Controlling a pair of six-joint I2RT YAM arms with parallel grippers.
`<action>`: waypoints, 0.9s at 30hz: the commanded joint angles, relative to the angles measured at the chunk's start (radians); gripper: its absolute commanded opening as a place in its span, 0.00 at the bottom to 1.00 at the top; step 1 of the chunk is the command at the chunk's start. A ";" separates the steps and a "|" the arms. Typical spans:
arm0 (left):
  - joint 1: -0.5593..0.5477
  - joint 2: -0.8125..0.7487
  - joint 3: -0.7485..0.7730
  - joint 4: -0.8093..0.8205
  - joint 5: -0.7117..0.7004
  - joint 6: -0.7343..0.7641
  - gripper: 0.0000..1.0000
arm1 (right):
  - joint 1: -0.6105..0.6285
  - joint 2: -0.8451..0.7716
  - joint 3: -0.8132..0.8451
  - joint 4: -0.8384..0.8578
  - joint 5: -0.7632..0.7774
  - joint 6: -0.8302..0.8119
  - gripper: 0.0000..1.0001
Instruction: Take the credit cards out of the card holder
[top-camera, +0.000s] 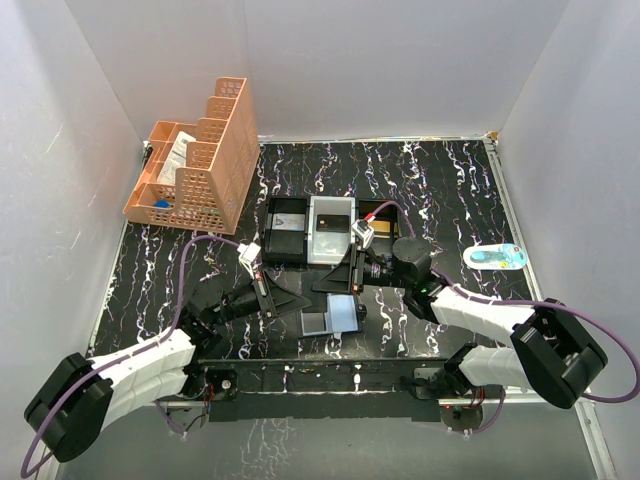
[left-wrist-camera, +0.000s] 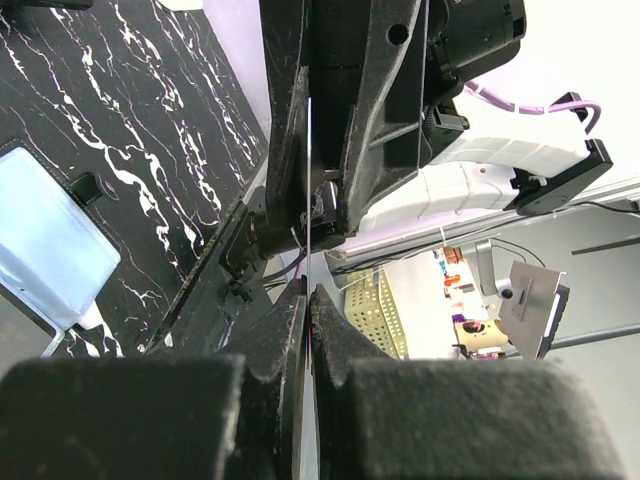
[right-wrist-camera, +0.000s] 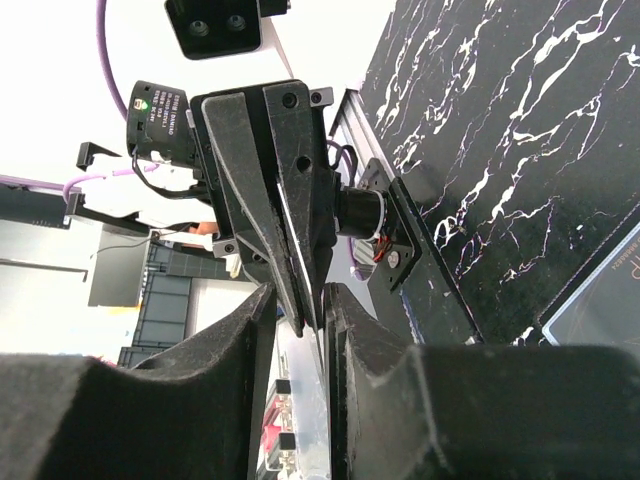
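Your left hand (left-wrist-camera: 306, 300) is clamped on a thin card (left-wrist-camera: 310, 200), seen edge-on. Beneath it the holder (top-camera: 345, 312) lies open near the counter's (top-camera: 450, 200) front edge. Your right hand (right-wrist-camera: 300, 300) pinches the card's opposite edge, and bare counter stretches rightward.

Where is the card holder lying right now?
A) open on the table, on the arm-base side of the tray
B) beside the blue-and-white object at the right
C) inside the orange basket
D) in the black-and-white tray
A: the card holder lies open, both panels flat on the marbled table, nearer the arm bases than the tray.
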 joint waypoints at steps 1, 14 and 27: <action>0.002 0.024 -0.003 0.130 0.021 -0.011 0.00 | 0.004 -0.032 0.008 0.078 -0.012 0.005 0.25; 0.002 0.007 -0.004 0.135 0.005 -0.015 0.00 | 0.014 0.007 0.005 0.138 -0.042 0.019 0.19; 0.002 0.026 -0.004 0.166 0.010 -0.027 0.00 | 0.020 0.011 -0.002 0.147 -0.027 0.022 0.12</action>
